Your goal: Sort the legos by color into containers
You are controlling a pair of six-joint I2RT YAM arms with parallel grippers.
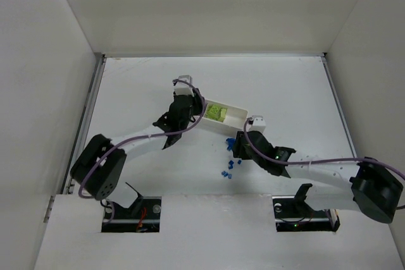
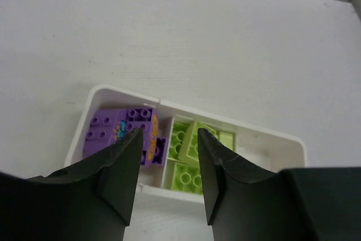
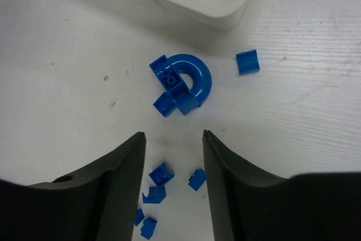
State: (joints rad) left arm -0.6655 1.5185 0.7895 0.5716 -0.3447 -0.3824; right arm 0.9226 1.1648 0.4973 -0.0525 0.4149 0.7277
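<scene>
Blue legos (image 3: 183,83) lie beside the tray (image 3: 197,12); left gripper (image 2: 168,167) and right gripper (image 3: 174,179) gape empty.

White tabletop (image 1: 285,86) between plain white walls (image 1: 215,4) on three sides

The tray (image 1: 238,117) lies slanted on the desk (image 1: 285,86), mid-way between the two arms. The left gripper (image 2: 168,139) hangs over its left end, where the end compartment holds a pile of bricks (image 2: 121,125) and the next one holds more bricks (image 2: 189,176), one seemingly propped on the others. In front of the tray's right end, under the right gripper (image 3: 174,139), a curved piece (image 3: 198,74) lies on the desk, with small pieces (image 3: 161,174) nearer the arm bases
</scene>
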